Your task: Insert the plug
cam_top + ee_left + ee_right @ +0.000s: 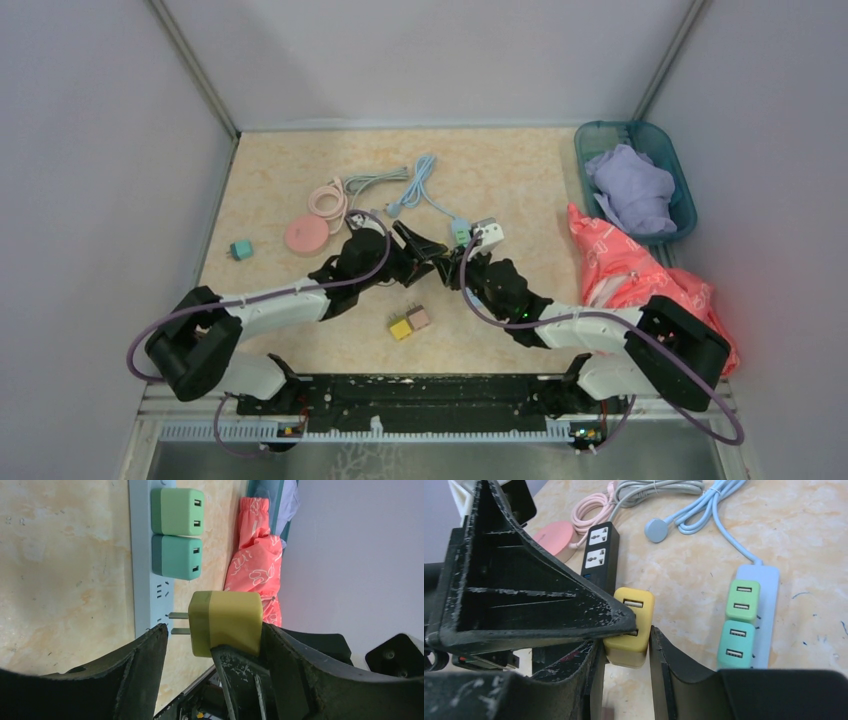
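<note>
**Yellow plug gripped and aimed at the strip**

Near the middle of the desk point(520, 170), the right gripper point(625, 640) is clamped on the back half of the yellow plug point(227, 622). That grip leaves the two prongs bare and pointing at the pale blue power strip point(142, 555). The left gripper point(214, 629) has its jaws apart on either side of the plug, with one finger clear of it, so I judge it is not carrying the plug. The prongs are still well above the strip and not pushed home. Two green chargers point(177, 511) fill the sockets next along. Farther back lie a black power strip point(600, 550), coiled cables point(415, 185) and a pink reel point(307, 235). At the far right corner a teal basket point(590, 135) holds purple cloth point(630, 185), with a red bag point(610, 260) beside it. The desk top is beige and stone-patterned, and plain grey walls close it in
</note>
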Robot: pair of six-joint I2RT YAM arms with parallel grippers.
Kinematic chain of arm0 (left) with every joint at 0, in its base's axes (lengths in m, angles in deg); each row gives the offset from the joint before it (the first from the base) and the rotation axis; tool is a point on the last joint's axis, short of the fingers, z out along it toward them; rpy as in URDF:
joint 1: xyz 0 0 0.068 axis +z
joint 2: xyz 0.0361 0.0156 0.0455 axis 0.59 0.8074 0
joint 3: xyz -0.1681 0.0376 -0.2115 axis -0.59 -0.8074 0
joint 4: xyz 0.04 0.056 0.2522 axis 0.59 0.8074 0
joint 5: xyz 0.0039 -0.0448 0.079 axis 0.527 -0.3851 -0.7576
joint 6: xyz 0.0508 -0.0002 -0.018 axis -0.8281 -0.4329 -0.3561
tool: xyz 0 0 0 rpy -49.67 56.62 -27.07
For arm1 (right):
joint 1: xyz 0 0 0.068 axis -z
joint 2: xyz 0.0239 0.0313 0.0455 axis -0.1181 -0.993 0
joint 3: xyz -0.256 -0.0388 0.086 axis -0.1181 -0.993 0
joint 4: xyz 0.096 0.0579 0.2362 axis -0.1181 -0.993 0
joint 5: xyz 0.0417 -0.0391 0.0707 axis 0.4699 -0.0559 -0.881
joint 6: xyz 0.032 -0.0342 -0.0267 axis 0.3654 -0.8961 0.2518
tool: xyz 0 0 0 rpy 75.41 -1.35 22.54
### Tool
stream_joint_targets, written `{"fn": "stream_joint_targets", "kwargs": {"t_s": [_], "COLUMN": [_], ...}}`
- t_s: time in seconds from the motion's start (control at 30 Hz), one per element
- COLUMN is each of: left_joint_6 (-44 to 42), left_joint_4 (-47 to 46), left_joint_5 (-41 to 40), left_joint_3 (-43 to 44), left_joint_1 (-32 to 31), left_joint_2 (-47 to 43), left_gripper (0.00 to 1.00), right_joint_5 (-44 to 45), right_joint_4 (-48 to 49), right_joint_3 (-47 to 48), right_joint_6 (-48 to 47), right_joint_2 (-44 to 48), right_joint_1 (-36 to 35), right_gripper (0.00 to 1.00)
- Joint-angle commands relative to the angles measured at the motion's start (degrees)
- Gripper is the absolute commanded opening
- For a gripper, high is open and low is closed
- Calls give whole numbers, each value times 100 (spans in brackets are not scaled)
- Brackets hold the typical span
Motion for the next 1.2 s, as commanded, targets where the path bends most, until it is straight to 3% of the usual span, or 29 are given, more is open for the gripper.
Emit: {"fn": "stream_joint_targets", "kwargs": {"t_s": [0.0, 0.27, 0.47, 0.7, 1.17], "left_joint_6": [-367, -979, -1440, -1916, -1941], "left_joint_4": [-271, 16, 161, 167, -4], "left_joint_5": [174, 109, 61, 417, 1454], "left_joint_3": [-78, -115, -241, -171, 521], "left_joint_1": [-18, -18, 0, 42, 56], "left_joint_2": [-91, -265, -315, 3, 1411], "left_gripper": [79, 91, 93, 90, 74], "right_joint_5": [218, 381, 644, 881, 788], "right_joint_4": [-105, -1113, -1495, -1491, -91], "right_joint_3": [19, -119, -543, -851, -1134], "right_joint_6": [-130, -349, -478, -777, -1254], "right_joint_2": [419, 1168, 1808, 2035, 1077], "right_joint_1": [-7, -8, -9, -1, 25], "right_gripper": [0, 0, 0, 0, 0]}}
